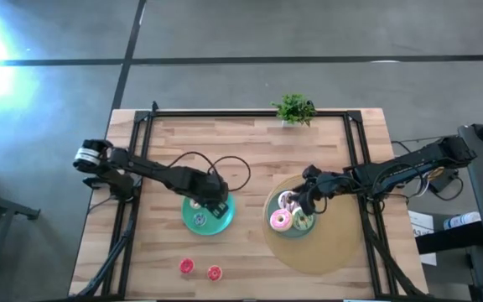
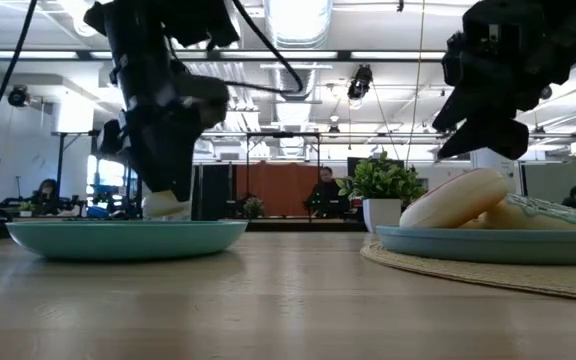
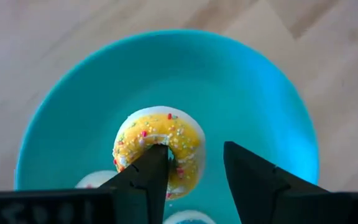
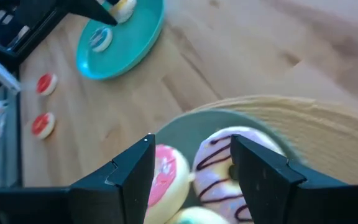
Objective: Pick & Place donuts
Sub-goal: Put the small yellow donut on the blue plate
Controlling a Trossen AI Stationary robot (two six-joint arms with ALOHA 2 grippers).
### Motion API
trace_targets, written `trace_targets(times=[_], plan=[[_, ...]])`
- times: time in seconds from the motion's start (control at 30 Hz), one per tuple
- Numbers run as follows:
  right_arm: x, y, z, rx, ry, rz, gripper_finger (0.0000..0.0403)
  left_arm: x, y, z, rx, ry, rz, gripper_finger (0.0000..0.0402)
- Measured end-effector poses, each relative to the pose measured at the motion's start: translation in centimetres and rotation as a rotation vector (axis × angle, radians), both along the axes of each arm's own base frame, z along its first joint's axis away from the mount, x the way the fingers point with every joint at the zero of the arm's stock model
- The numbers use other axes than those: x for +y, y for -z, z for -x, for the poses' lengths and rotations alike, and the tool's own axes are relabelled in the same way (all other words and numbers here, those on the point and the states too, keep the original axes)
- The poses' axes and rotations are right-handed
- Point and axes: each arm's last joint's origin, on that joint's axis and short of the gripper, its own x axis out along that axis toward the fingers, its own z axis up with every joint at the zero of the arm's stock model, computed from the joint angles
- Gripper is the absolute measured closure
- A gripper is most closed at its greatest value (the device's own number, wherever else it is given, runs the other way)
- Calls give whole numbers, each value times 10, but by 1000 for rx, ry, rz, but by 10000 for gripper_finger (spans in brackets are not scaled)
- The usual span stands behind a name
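My left gripper (image 3: pixel 194 158) is open, low over the left teal plate (image 1: pixel 221 221). A tiny yellow donut (image 3: pixel 160 149) is tilted above that plate. One fingertip stands at its hole, the other outside its ring. Two more tiny donuts (image 3: pixel 95 179) lie on the plate, partly hidden by the fingers. My right gripper (image 4: pixel 194 158) is open and hangs above the right plate (image 2: pixel 488 243). That plate holds the pink donut (image 4: pixel 166 177), the white-pink striped one (image 4: pixel 219 168) and the green one (image 1: pixel 302 222). Two tiny red donuts (image 1: pixel 186 266) lie on the table near its near edge. My left gripper comes from above, pointing down, with one finger (image 3: pixel 154 163) at the yellow donut's hole. The other finger stands clear of the ring's outer edge (image 3: pixel 197 152). Whether the inner finger touches the donut, I cannot tell. The donut is tipped and raised off the plate.
The right plate sits on a round woven mat (image 1: pixel 334 252). A small potted plant (image 1: pixel 294 109) stands at the far edge. A dark metal frame (image 1: pixel 141 134) runs along the table's sides. Bare wood lies between the two plates. People sit in the room far behind.
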Motion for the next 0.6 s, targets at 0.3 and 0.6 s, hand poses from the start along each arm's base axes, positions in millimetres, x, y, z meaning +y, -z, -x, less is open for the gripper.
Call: trace_targets(times=[0.3,0.6], plan=[[4,-4,-4,-49,11,-212,202,-42,-3,18,74,424,-220,273],[1,-2,-39,-238,49,-379,232,-56,-4,22,61,470,-234,273]])
